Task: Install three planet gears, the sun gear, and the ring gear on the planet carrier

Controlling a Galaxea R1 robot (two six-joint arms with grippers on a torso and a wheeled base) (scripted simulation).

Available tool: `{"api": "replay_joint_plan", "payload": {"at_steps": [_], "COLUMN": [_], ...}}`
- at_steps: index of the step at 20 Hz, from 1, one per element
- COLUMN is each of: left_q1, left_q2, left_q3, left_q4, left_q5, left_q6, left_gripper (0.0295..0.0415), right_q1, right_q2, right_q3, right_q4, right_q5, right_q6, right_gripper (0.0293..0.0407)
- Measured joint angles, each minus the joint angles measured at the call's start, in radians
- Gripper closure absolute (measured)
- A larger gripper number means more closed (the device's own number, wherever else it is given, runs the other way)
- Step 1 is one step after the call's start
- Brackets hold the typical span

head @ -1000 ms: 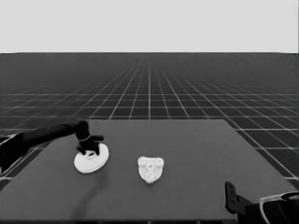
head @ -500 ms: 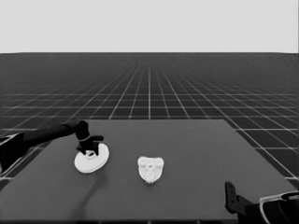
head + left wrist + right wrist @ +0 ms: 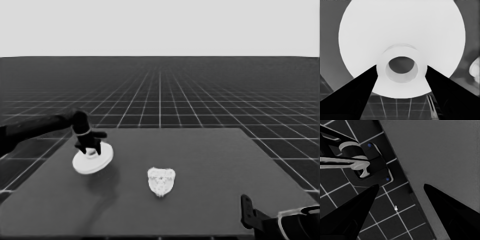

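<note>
My left gripper [image 3: 90, 149] is shut on the raised hub of the larger round part [image 3: 93, 163], the ring gear, over the table's left side. A shadow lies on the table below and to the right of it, so it hangs clear of the surface. In the left wrist view the fingers [image 3: 357, 95] press either side of the hub, and the broad disc [image 3: 400, 30] fills the picture. At the table's middle sits the smaller round part [image 3: 161, 181], the planet carrier, with knobbly gears on top. My right gripper [image 3: 248, 212] waits open at the lower right corner.
The dark table [image 3: 215, 160] stretches right of the gear stack. In the right wrist view the table's edge [image 3: 440, 157] shows beside the floor grid and dark machinery with blue lights [image 3: 370, 167].
My left gripper has risen a little with the larger round part, which now throws a shadow on the table. The right arm has not moved.
</note>
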Motion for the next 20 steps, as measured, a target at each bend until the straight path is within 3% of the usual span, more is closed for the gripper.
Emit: {"api": "replay_joint_plan", "payload": {"at_steps": [2,3,4,5,9,12,15,20], "left_q1": [-0.001,0.015,0.031,0.040,0.049,0.050,0.127,0.143], "left_q2": [0.000,0.020,0.223,0.400,0.638,0.662,0.677,0.681], "left_q3": [0.000,0.312,0.408,0.351,0.138,0.104,0.058,0.045], "left_q4": [-0.001,0.054,0.078,0.086,0.091,0.092,0.166,0.183], "left_q5": [0.001,0.015,0.039,0.051,0.056,0.056,0.034,0.028], "left_q6": [0.000,-0.451,-0.691,-0.773,-0.774,-0.767,-0.740,-0.733], "left_gripper": [0.0362,0.0362,0.0358,0.0356,0.0356,0.0356,0.0357,0.0357], "right_q1": [0.000,0.000,0.000,0.000,0.000,0.000,0.000,0.000], "right_q2": [0.000,0.000,0.000,0.000,0.000,0.000,0.000,0.000], "right_q3": [0.000,0.000,0.000,0.000,0.000,0.000,0.000,0.000], "right_q4": [0.000,0.000,0.000,0.000,0.000,0.000,0.000,0.000], "right_q5": [0.000,0.000,0.000,0.000,0.000,0.000,0.000,0.000], "right_q6": [0.000,0.000,0.000,0.000,0.000,0.000,0.000,0.000], "right_gripper": [0.0315,0.0315,0.0315,0.0315,0.0315,0.0315,0.0315,0.0315]}}
